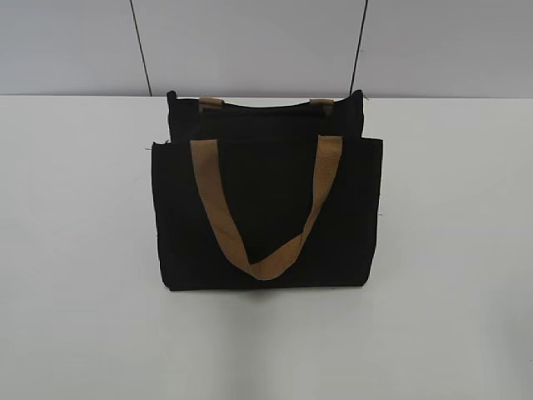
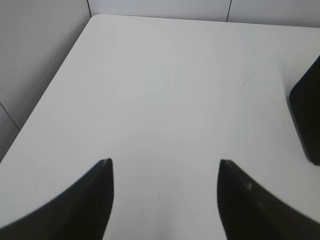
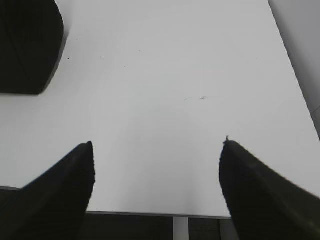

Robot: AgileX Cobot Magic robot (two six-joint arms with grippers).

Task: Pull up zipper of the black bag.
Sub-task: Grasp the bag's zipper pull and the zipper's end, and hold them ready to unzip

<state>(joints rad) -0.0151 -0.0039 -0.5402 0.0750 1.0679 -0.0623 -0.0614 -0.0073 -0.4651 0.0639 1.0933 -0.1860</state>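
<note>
The black bag (image 1: 266,217) lies on the white table (image 1: 75,250) in the middle of the exterior view, with a tan handle (image 1: 266,208) looped over its front pocket panel. Its top edge, where the zipper runs (image 1: 266,104), is at the far side; no pull tab can be made out. My left gripper (image 2: 165,165) is open and empty over bare table, with a corner of the bag (image 2: 306,120) at the right edge. My right gripper (image 3: 157,145) is open and empty, with a corner of the bag (image 3: 27,45) at the upper left. Neither gripper shows in the exterior view.
A grey panelled wall (image 1: 250,42) stands behind the table's far edge. The left wrist view shows the table's left edge (image 2: 50,90) and far left corner. The right wrist view shows the table's right edge (image 3: 292,70) and its front edge (image 3: 160,214) just under the gripper.
</note>
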